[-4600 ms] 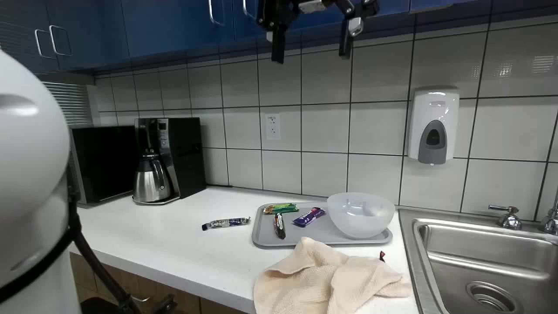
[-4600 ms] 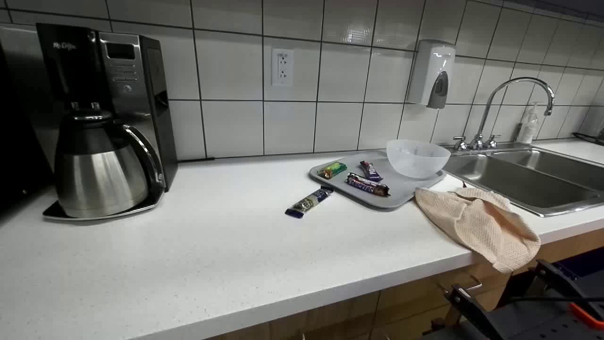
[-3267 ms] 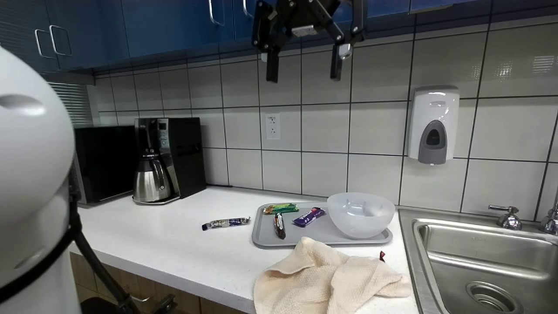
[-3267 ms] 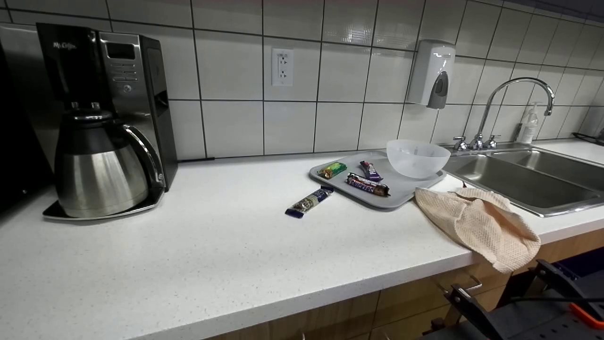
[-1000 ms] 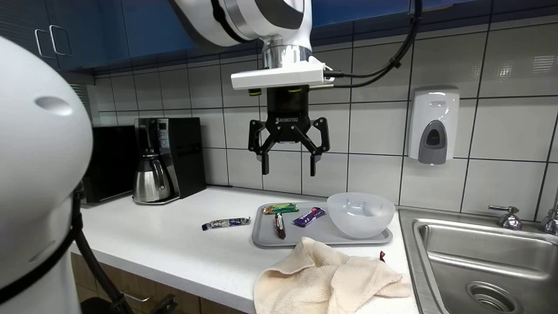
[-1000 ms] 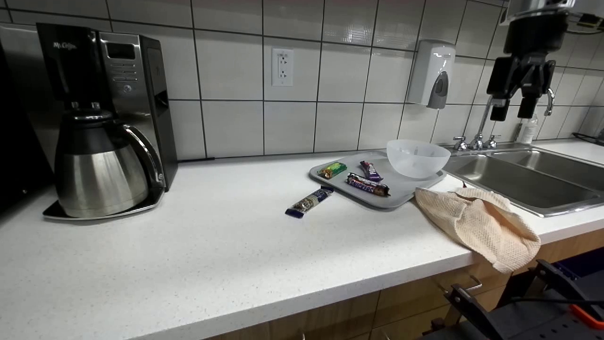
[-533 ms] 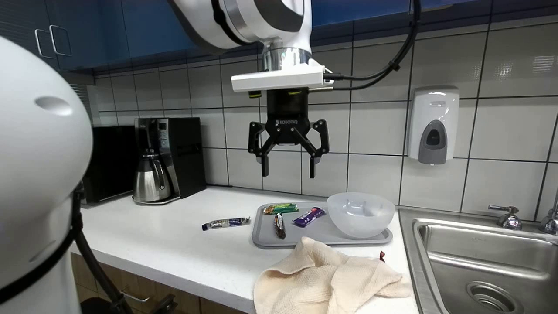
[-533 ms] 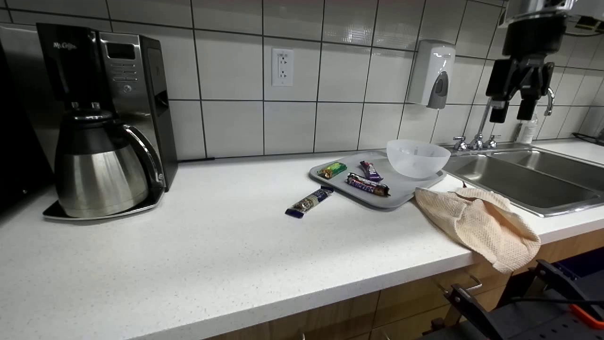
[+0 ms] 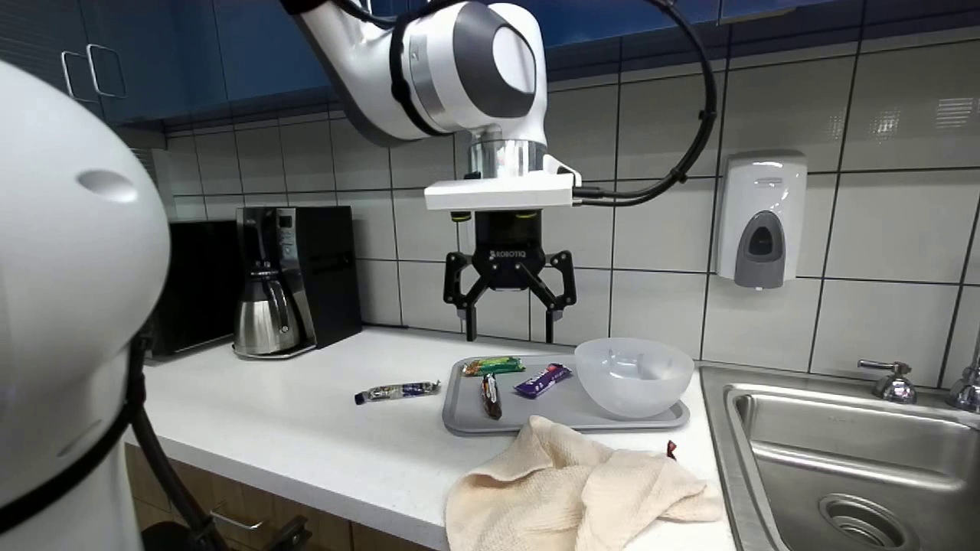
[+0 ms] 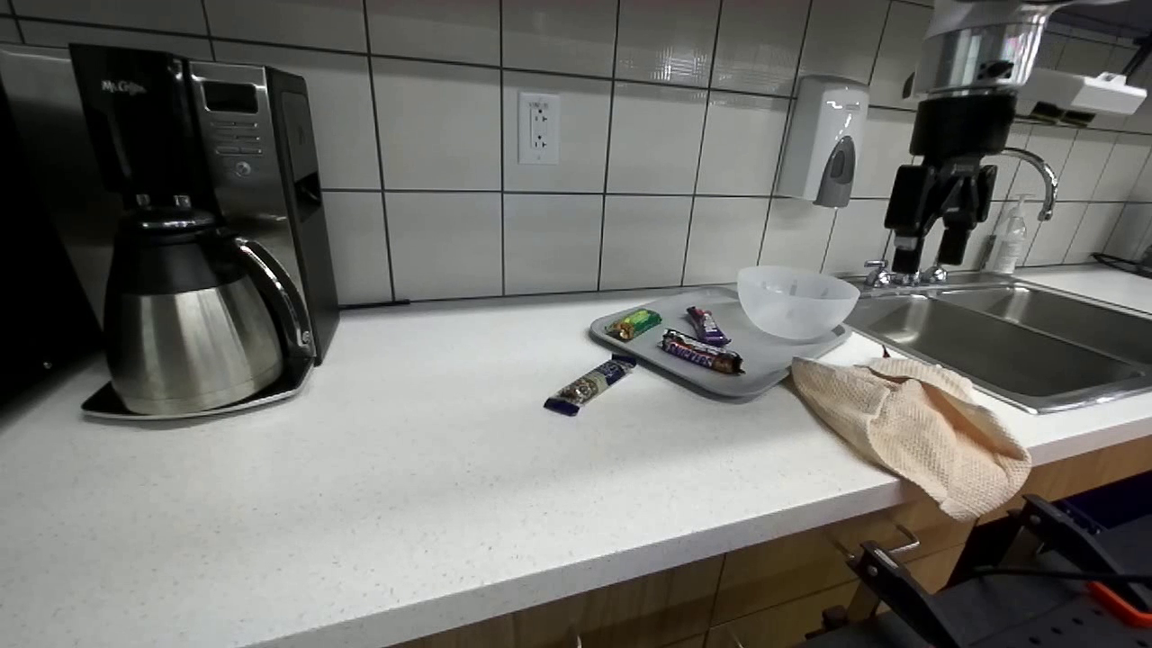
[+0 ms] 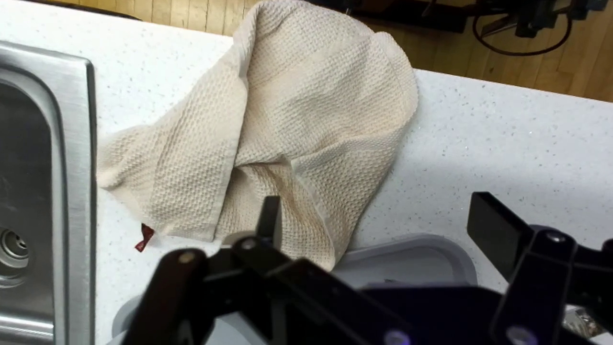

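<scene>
The fingers (image 11: pixel 498 232) are held wide apart in mid-air. Below them, a crumpled towel (image 11: pixel 325 96) is draped over the edge of the counter (image 9: pixel 306 413), and a bowl (image 9: pixel 634 383) and three wrapped bars (image 9: pixel 543 380) are borne by a tray (image 9: pixel 463 407).

Room between coffee maker (image 10: pixel 223 220) and nearest bar (image 10: pixel 589 385); bowl (image 10: pixel 796 303) blocks part of tray (image 10: pixel 776 362)

In an exterior view the gripper (image 9: pixel 510 337), higher than the tray (image 9: pixel 465 402), bore "ROBOTIQ". In an exterior view the coffee maker (image 10: pixel 247 198), well apart from the tray, carried "Mr. Coffee", and a brown bar (image 10: pixel 702 353) on the tray showed blurred letters resembling "SNICKERS". Print on the purple bar (image 9: pixel 543 381) there was too small to read.
</scene>
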{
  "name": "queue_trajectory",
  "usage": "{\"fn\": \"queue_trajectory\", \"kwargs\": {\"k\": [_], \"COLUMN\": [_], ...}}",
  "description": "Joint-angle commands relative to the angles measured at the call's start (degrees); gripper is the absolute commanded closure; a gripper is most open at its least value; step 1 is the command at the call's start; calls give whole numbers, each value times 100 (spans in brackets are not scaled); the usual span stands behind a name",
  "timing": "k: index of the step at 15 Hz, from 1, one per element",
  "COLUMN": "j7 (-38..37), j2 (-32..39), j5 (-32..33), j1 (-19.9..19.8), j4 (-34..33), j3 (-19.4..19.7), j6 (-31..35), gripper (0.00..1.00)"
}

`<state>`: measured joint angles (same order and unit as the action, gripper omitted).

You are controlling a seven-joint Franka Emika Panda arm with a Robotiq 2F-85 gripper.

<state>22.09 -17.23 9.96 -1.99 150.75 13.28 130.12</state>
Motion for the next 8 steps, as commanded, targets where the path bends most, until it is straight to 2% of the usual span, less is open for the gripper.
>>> {"fn": "queue_trajectory", "kwargs": {"k": [1,8], "j7": [579,1444], "j2": [697,1702], "j5": [-359,-1003], "j1": [125,194], "j4": [-366,-1041], "j3": [-100,-415], "j6": [285,429], "gripper": [0,0]}}
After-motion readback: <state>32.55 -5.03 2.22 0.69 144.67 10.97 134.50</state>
